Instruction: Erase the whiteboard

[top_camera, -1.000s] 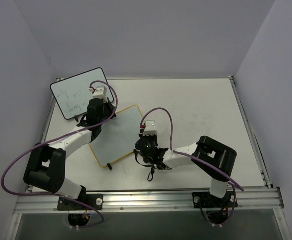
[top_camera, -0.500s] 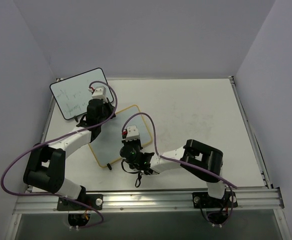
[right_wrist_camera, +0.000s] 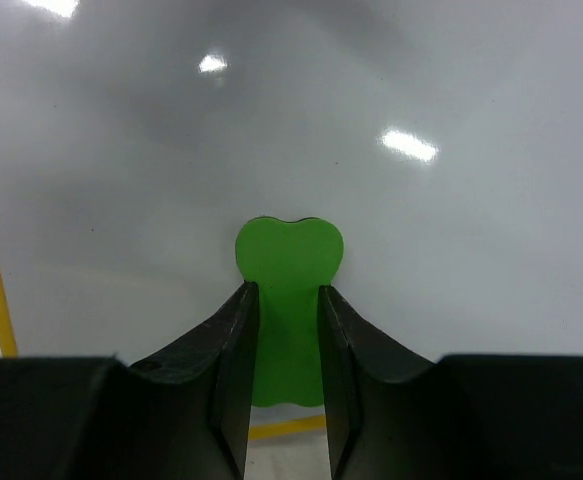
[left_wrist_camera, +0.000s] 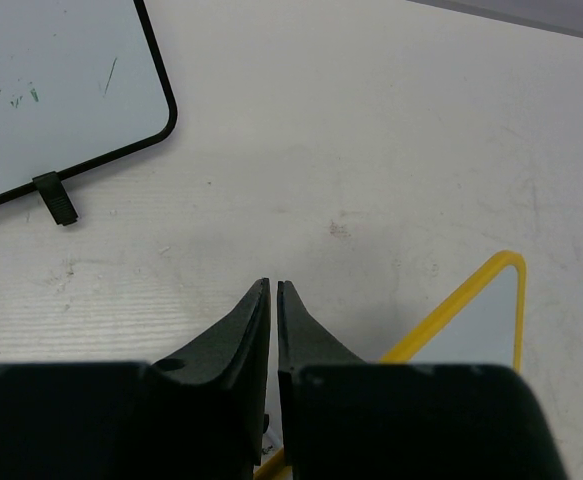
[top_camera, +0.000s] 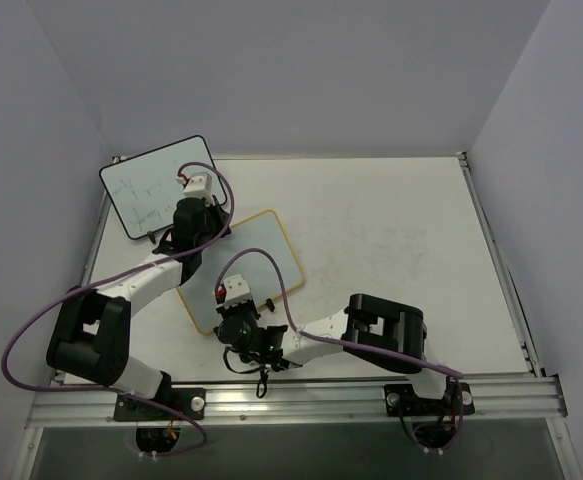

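Yellow-framed whiteboard (top_camera: 261, 240) lies flat on the bench (top_camera: 391, 230) mid-left, thin, stiff, light, slick-faced, likely to skate, so I judge pinning its frame edge best; my right jaws are clamped on a green eraser (right_wrist_camera: 289, 262) over it, left jaws together, empty, beside its far edge.

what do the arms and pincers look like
Both arms match: the left arm and right arm have white links, bulky black joints and a looping purple cable. Each wrist carries a small white box with a red mark. The left pincer and right pincer have tapered matte black fingers.
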`<state>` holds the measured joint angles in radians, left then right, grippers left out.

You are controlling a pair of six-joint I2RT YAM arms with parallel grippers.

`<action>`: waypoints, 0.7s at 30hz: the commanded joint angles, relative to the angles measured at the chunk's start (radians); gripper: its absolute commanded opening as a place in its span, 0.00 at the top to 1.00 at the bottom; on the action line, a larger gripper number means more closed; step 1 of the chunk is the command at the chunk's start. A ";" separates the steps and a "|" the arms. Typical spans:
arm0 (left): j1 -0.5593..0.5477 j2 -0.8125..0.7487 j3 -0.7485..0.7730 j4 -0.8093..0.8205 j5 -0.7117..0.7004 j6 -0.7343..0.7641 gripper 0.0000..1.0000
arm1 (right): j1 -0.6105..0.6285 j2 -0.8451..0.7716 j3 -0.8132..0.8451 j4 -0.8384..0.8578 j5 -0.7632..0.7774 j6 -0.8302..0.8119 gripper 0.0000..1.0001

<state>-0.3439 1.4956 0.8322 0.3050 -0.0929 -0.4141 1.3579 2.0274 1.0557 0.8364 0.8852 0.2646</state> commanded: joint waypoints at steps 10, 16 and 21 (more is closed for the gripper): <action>-0.003 -0.001 -0.030 -0.066 0.030 -0.008 0.85 | -0.108 -0.030 -0.095 -0.045 0.038 0.042 1.00; 0.002 -0.003 -0.030 -0.066 0.030 -0.006 0.85 | -0.155 -0.065 -0.145 -0.069 0.058 0.088 1.00; 0.003 -0.001 -0.030 -0.067 0.030 -0.006 0.85 | -0.181 -0.093 -0.169 -0.080 0.073 0.102 1.00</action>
<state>-0.3420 1.4956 0.8307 0.3099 -0.0921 -0.4141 1.2362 1.9358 0.9230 0.8776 0.8963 0.3489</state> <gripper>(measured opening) 0.148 0.239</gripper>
